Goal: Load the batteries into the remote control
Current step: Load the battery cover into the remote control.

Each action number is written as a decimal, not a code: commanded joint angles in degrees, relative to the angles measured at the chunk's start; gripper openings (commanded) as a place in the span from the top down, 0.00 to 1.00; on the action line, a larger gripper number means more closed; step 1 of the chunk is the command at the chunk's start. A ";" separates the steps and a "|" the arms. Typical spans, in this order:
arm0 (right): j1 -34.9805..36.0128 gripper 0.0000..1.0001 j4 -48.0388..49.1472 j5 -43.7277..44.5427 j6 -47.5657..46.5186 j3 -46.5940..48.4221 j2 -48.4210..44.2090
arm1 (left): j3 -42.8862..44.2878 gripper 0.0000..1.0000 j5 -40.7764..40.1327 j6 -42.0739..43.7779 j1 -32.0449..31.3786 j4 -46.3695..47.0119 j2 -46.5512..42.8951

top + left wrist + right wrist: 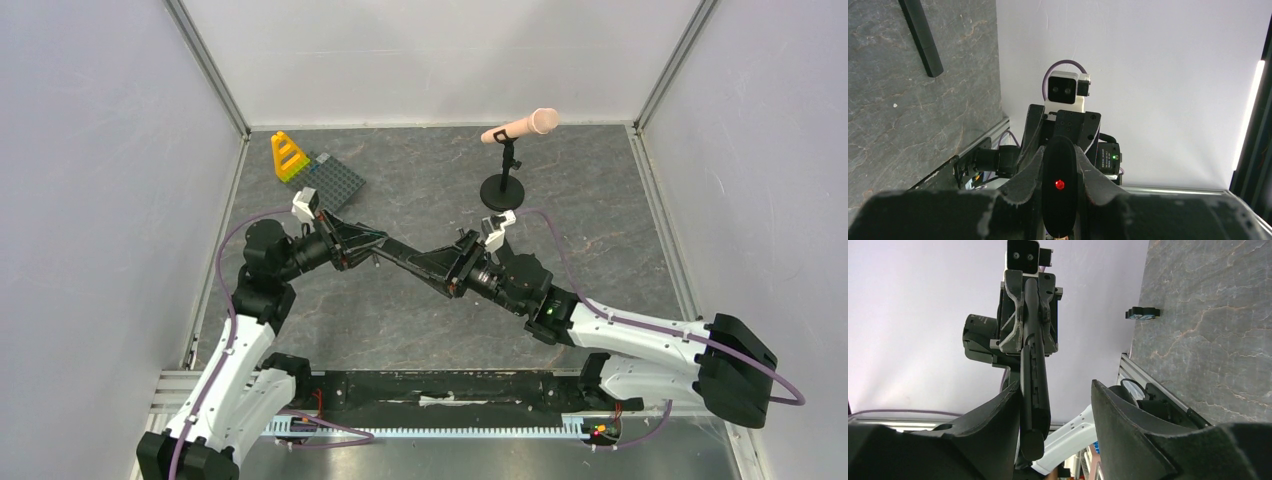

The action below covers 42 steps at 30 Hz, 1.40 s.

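A: L claw status?
B: clamped on remote control, held up off table
A: R claw?
B: fingers apart, remote's other end betw them, against one finger

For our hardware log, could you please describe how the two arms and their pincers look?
The left arm and right arm have white lower links, black joints and purple cables. The left pincer and right pincer are matt black, with long tapering fingers.

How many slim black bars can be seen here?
2: the remote in the left end effector, and one bar lying on the table. Others may be hidden.
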 commanded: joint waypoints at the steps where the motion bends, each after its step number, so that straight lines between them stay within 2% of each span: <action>1: -0.35 0.46 -1.22 1.87 3.27 0.77 0.11 | 0.16 0.98 1.49 -0.43 -0.18 5.47 -1.43; 7: -0.38 0.47 -2.28 -0.09 4.99 3.02 2.14 | 0.74 0.98 2.22 1.68 -0.18 7.35 -1.93; 19: -0.34 0.55 -3.01 -0.85 6.82 2.58 4.87 | 0.44 0.98 2.59 0.29 -0.23 9.45 -2.15; 32: -0.36 0.62 -0.82 -2.20 4.99 4.43 10.29 | -0.29 0.98 3.72 -10.53 -0.19 11.15 -3.56; 42: -0.38 0.67 0.61 -4.08 4.90 5.11 12.88 | -0.42 0.98 5.00 -11.58 -0.23 11.08 -3.88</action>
